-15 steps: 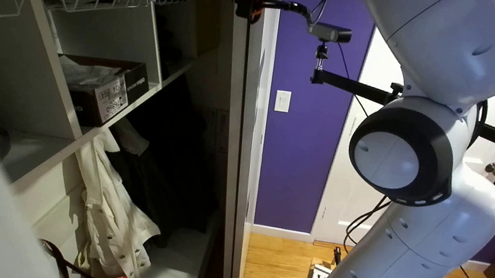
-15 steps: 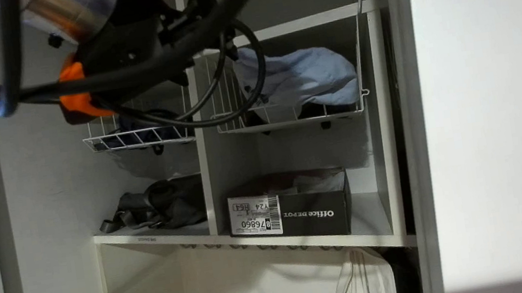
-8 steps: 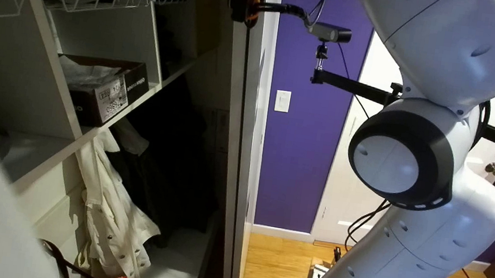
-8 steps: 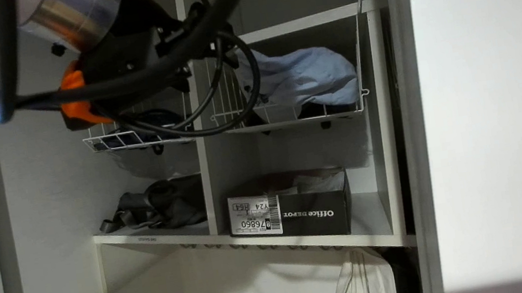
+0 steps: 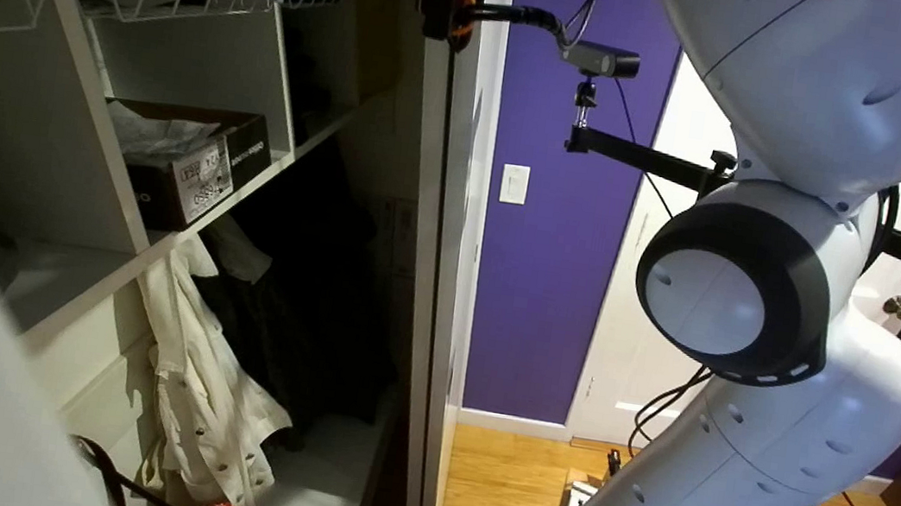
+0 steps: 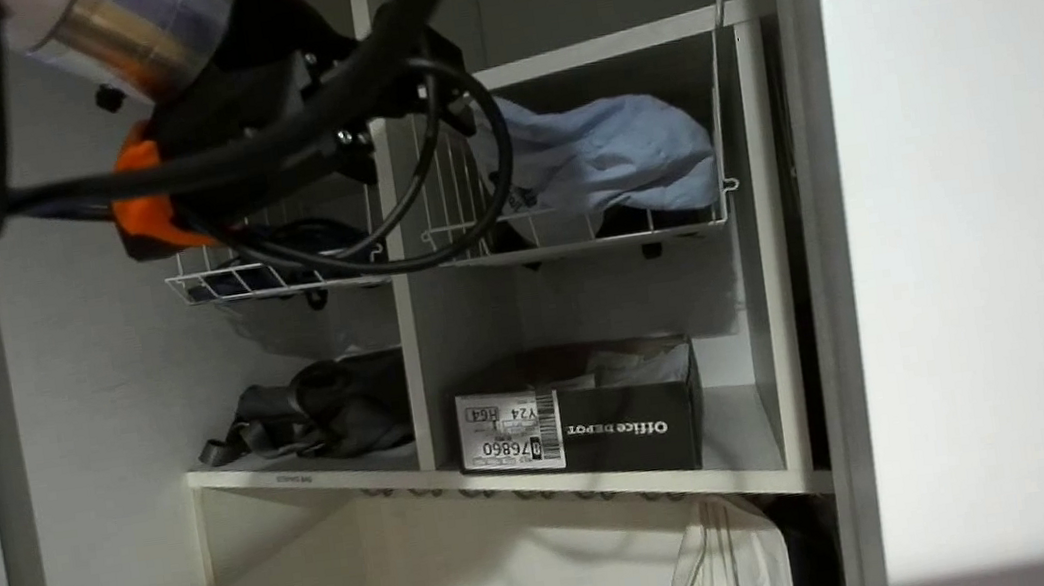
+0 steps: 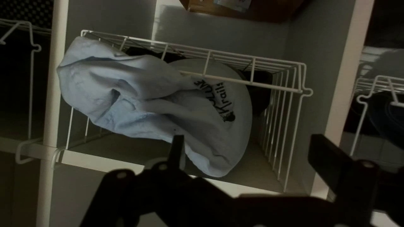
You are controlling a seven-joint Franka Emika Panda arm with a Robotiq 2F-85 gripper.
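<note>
Wrist view: 1 cloth [image 7: 157, 105] (printed) beyond gripper [image 7: 246, 138]

Wrist view close to wire basket [image 7: 252, 83], box [image 6: 591, 430] in both exterior views.

In your wrist view, the pale blue cap [image 7: 148, 85] shows "Trails" at its three o'clock, beside a word ending "LUNE", its start unclear. At six o'clock in an exterior view, you read, upside down, "Office DEPOT" on the black box [image 6: 634, 452] and "76860", "Y24", "H64" on its white label [image 6: 508, 433].
</note>
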